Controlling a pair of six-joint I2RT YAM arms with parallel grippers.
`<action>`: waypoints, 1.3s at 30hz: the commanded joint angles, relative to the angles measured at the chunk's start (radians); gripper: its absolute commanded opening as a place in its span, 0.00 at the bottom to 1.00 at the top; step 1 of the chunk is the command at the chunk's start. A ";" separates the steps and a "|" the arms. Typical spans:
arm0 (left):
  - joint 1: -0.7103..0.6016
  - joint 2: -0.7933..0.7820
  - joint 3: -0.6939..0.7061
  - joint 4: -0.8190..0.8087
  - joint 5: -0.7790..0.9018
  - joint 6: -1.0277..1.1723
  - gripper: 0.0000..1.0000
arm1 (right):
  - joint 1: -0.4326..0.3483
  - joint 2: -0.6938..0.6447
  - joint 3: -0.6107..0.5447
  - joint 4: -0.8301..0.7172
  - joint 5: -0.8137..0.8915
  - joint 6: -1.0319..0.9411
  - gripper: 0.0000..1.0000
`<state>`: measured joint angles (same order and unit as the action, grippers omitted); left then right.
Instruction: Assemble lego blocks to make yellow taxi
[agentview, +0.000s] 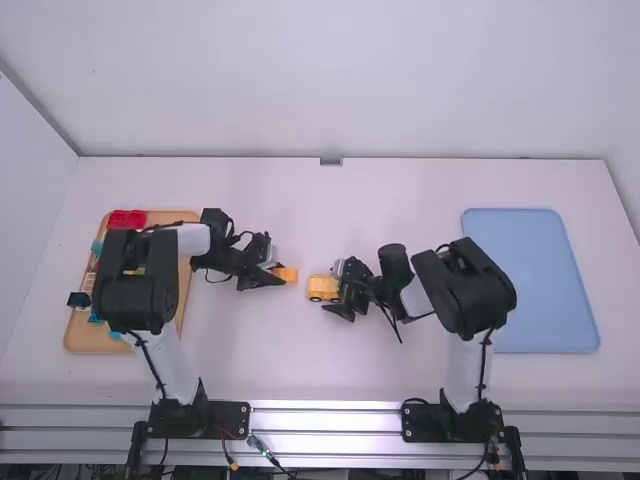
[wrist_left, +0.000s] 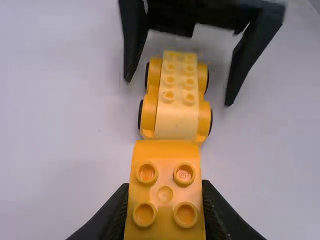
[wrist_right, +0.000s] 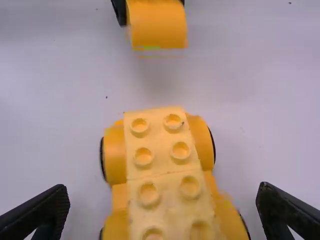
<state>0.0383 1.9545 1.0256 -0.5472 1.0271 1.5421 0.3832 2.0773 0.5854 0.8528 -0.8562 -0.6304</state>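
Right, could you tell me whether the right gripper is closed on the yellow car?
No, the right gripper's fingers stand apart, with bare table between them and the car.

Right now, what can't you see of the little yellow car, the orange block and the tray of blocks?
- Tray, high view: the left arm covers much of it, so I can't count its blocks.
- Yellow car, right wrist view: the bottom edge cuts off its near end.
- Car's underside, both wrist views: its own body hides it.
- Orange block: cut off by the left wrist view's bottom edge and the right wrist view's top edge.
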 joint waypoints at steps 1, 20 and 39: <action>-0.024 -0.050 0.006 -0.017 0.039 -0.001 0.12 | -0.003 0.061 0.058 0.000 -0.081 -0.030 0.99; -0.137 -0.159 -0.047 0.038 0.039 -0.077 0.02 | -0.103 0.096 0.036 0.001 -0.206 -0.143 0.91; -0.235 -0.167 -0.188 0.476 -0.066 -0.499 0.02 | -0.089 0.096 0.038 0.000 -0.216 -0.182 0.69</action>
<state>-0.1886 1.8061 0.8539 -0.0692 0.9489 1.0897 0.2943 2.1571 0.6262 0.8539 -1.0565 -0.8127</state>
